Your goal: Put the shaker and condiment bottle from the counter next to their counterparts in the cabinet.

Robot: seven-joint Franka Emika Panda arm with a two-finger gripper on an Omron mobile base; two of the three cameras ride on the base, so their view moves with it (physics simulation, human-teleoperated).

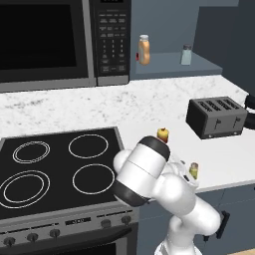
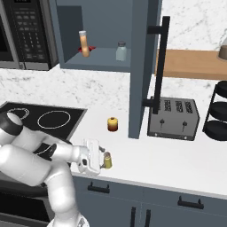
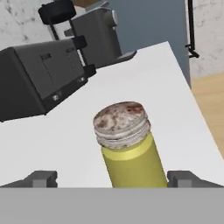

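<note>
The gripper [image 3: 112, 178] is spread wide, one fingertip [image 3: 41, 178] on each side of the shaker [image 3: 129, 146] without touching it. The shaker stands upright near the counter's [image 2: 177, 155] front edge. The arm reaches low from the left. Farther back, a condiment bottle [image 2: 83, 43] stands in the cabinet [image 2: 99, 60].

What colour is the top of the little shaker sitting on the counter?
Pale silvery-white with reddish-brown mottling, above a yellow-green body; the shaker shows best in the hand view.

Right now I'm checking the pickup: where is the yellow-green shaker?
The shaker stands near the counter's front edge, right at the gripper, in front of the yellow-and-red condiment bottle; the toaster sits further back.
</note>
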